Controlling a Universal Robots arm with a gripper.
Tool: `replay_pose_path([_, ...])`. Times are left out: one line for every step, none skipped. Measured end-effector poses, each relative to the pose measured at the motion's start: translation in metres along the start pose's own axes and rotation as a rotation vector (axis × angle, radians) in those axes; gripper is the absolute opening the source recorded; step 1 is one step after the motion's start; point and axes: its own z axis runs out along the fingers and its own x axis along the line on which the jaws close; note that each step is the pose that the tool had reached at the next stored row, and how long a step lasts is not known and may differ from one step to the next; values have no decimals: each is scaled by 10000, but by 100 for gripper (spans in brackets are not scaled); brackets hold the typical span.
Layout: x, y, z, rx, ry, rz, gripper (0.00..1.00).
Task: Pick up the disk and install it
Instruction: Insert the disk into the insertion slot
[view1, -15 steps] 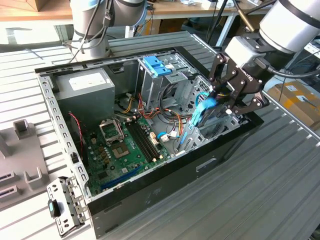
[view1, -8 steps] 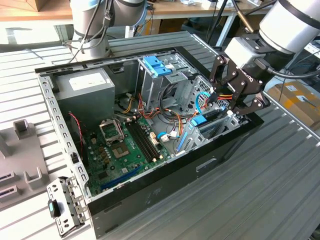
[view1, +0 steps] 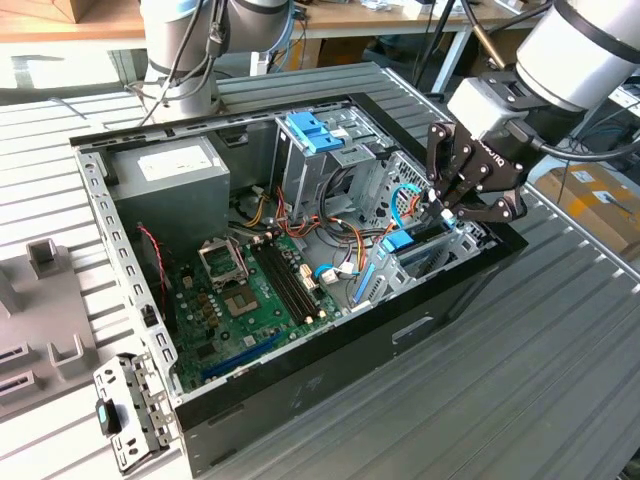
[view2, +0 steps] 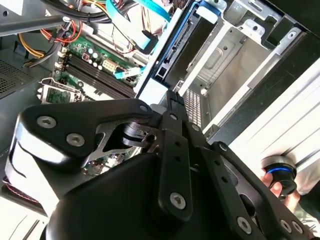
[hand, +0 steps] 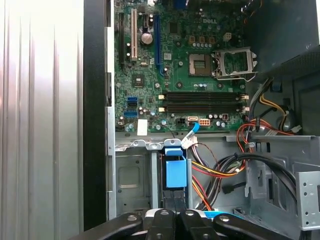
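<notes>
Exterior view: tool (view1: 447, 212) low inside open computer case (view1: 300, 390) at exterior view's right end, fingers clenched together, tips touching top of disk (view1: 405, 243). Disk on edge in drive cage (view1: 455, 245), just under tool. Pinching or only pressing: cannot tell. First wrist view: disk (hand: 176, 172) edge-on directly ahead of tool (hand: 177, 217), motherboard (hand: 190, 75) beyond. Second wrist view: disk's (view2: 172, 55) dark side with blue rail, plus person's fingers (view2: 275, 187) on blue-ringed knob (view2: 280, 172) outside case.
</notes>
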Motion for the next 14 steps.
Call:
replay_pose_path([1, 0, 4, 0, -1, 2, 11])
replay_pose_path([1, -1, 7, 0, 0, 6, 11])
replay_pose_path([2, -2, 11, 1, -1, 9, 11])
replay_pose_path([4, -7, 17, 1, -3, 9, 11])
replay_pose_path([6, -14, 24, 0, -3, 7, 11])
replay_pose_path([11, -29, 39, -3, -2, 8, 11])
replay_pose_path([17, -53, 63, -11, -1, 9, 11])
replay_pose_path([19, -74, 79, -17, -1, 9, 11])
replay_pose_path([19, -98, 87, -23, 0, 10, 11])
replay_pose_path([19, -132, 92, -28, -1, 12, 11])
replay_pose_path([18, -165, 92, -31, 1, 12, 11])
replay_pose_path([17, -187, 91, -31, 0, 11, 11])
replay_pose_path([16, -214, 89, -31, 0, 12, 11])
replay_pose_path([15, -232, 88, -31, 0, 11, 11])
